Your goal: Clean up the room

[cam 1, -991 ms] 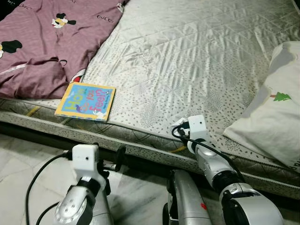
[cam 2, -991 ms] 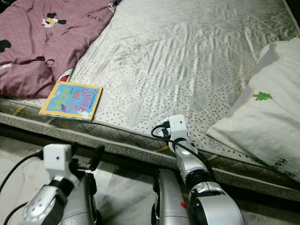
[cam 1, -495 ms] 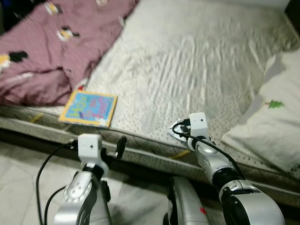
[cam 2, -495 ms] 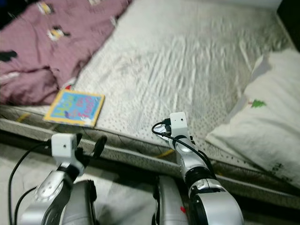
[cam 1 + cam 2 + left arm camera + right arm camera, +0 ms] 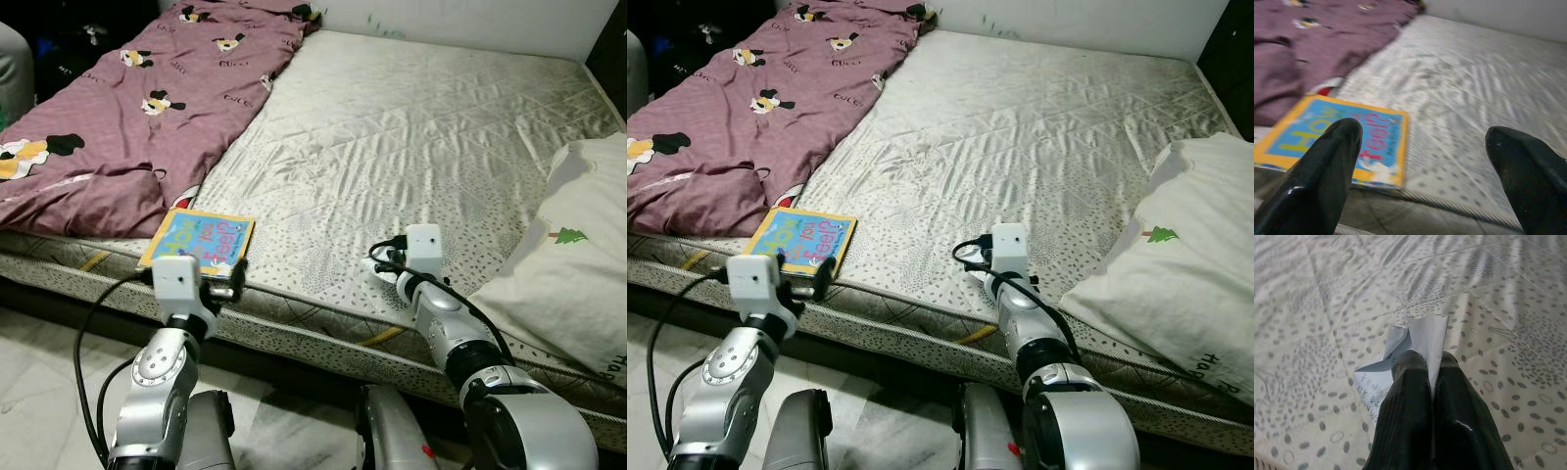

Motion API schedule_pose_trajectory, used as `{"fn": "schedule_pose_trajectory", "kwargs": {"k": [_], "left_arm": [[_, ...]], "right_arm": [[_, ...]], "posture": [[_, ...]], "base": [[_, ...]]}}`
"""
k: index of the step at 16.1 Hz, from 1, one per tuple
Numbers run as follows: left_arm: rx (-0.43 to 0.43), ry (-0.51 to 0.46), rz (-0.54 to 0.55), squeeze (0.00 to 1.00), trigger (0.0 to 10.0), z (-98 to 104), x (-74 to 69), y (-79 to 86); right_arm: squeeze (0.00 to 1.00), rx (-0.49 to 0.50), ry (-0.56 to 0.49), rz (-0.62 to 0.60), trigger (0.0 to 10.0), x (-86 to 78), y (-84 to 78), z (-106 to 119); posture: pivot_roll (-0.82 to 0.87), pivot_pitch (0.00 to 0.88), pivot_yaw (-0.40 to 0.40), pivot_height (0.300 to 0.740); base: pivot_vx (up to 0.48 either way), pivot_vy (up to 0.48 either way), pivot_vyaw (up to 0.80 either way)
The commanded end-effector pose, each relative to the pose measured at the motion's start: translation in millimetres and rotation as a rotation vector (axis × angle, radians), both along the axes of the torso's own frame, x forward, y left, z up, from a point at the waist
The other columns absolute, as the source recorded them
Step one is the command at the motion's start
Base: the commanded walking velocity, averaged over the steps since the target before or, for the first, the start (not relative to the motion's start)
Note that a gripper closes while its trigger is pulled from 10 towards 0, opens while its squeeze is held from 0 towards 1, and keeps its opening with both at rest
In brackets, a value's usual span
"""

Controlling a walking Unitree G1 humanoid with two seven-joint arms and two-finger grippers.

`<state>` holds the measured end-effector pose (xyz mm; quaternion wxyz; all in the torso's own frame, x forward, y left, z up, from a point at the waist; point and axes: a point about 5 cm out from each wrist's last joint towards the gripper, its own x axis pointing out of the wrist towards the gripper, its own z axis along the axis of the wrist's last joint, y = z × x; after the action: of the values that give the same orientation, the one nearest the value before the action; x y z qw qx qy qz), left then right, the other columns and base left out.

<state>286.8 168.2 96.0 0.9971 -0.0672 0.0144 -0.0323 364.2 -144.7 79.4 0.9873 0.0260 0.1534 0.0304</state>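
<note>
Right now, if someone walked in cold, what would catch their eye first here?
Probably the bright picture book at the mattress edge, beside the crumpled purple cartoon blanket, with the open left gripper just before it. Next, the right gripper shut on a scrap of paper, and the white pillow at the right.

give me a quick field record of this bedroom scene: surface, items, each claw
surface: bare mattress
book: colourful picture book flat at the mattress's near edge, beside the purple blanket
pillow: white pillow on the robot's right
left claw: left claw open, aimed at the book
right claw: right claw shut on a scrap of paper over the mattress
</note>
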Motion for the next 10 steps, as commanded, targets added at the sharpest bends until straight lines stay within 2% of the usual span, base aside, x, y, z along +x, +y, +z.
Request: {"fn": "schedule_pose_trajectory", "kwargs": {"k": [1,2,3,5,7,8,9,10], "left_arm": [[0.012,-0.007,0.061,0.00,10.0,-1.7,1.9,7.2],[0.026,-0.037,0.114,0.00,10.0,1.5,2.9,12.5],[0.041,-0.056,0.161,0.00,10.0,3.6,1.5,17.4],[0.065,-0.072,0.231,0.00,10.0,4.7,-7.4,25.3],[0.088,-0.082,0.267,0.00,10.0,4.3,-17.5,28.6],[0.092,-0.086,0.268,0.00,10.0,4.4,-21.3,28.4],[0.094,-0.086,0.265,0.00,10.0,4.4,-22.4,28.2],[0.100,-0.082,0.259,0.00,10.0,3.7,-23.5,27.6]], "right_arm": [[0.00,0.059,-0.046,-0.016,0.0,1.0,0.4,5.1],[0.00,0.120,-0.107,-0.009,0.0,-0.5,1.7,9.6],[0.00,0.140,-0.148,0.004,0.0,-3.0,2.4,11.8],[0.00,0.137,-0.247,-0.008,0.0,-12.9,-3.4,17.7],[0.00,0.143,-0.314,-0.023,0.0,-25.8,-7.5,23.8],[0.00,0.163,-0.315,-0.033,0.0,-32.4,-8.3,25.3],[0.00,0.191,-0.306,-0.038,10.0,-35.3,-6.1,27.8],[0.00,0.214,-0.333,-0.019,10.0,-38.3,-0.1,36.6]], "posture": [[0.05,0.000,-0.035,0.546],[0.05,0.000,-0.034,0.546],[0.04,0.000,-0.028,0.546],[0.03,0.000,-0.014,0.546],[0.02,0.000,-0.003,0.546],[0.02,0.000,-0.003,0.546],[0.02,0.000,-0.005,0.546],[0.02,0.000,-0.008,0.546]], "base": [[0.000,0.000,0.00],[0.000,0.000,0.00],[0.000,0.000,0.00],[0.000,0.000,0.00],[0.000,0.000,0.00],[0.000,0.000,0.00],[0.000,0.000,0.00],[0.000,0.000,0.00]]}}
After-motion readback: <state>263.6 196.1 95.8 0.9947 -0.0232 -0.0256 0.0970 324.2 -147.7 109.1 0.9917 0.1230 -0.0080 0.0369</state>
